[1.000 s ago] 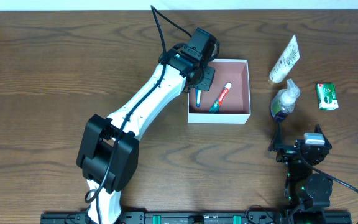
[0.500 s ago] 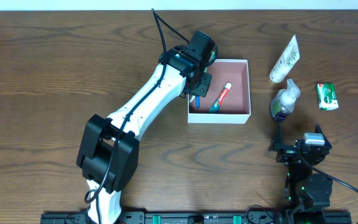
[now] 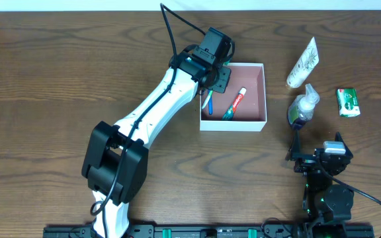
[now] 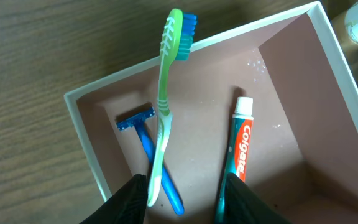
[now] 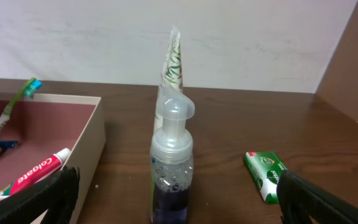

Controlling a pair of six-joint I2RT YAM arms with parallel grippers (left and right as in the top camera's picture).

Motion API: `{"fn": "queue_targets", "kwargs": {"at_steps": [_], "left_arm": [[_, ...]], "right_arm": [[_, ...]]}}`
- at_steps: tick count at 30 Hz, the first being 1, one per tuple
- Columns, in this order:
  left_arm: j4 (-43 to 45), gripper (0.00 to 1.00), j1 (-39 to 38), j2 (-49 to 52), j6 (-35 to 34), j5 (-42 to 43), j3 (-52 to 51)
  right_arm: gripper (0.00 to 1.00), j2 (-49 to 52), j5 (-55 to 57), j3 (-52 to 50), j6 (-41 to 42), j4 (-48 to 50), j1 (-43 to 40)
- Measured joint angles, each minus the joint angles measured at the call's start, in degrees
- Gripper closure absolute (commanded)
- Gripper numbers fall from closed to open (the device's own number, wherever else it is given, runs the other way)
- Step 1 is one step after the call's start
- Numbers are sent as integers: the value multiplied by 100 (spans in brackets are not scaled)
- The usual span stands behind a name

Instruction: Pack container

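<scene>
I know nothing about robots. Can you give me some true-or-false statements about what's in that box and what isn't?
1. The toothpaste lies inside the container. True.
2. The toothbrush lies flat on the container's floor. False: it leans, its head sticking out over the rim.
3. The pump bottle is packed. False: it stands outside the container.
4. The left gripper is open. True.
5. A blue razor is in the container. True.

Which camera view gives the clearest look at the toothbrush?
The left wrist view: the toothbrush shows from head to handle, its head reaching past the box rim. The right wrist view catches only its head and upper handle above the box wall. Overhead, the left arm covers much of it.
</scene>
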Motion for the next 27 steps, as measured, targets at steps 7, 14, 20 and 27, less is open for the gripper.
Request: {"fn": "queue_targets", "kwargs": {"at_steps": [7, 14, 20, 27], "left_arm": [[315, 53, 2, 402, 317, 0, 0], [614, 53, 2, 660, 382, -26, -2], [634, 53, 15, 717, 431, -184, -2], [649, 53, 13, 833, 435, -221, -4]], "right_arm": [[1, 0, 2, 0, 0, 0, 0], [1, 0, 0, 0, 0, 0, 0], [1, 0, 0, 0, 0, 0, 0], [1, 0, 0, 0, 0, 0, 0]]}}
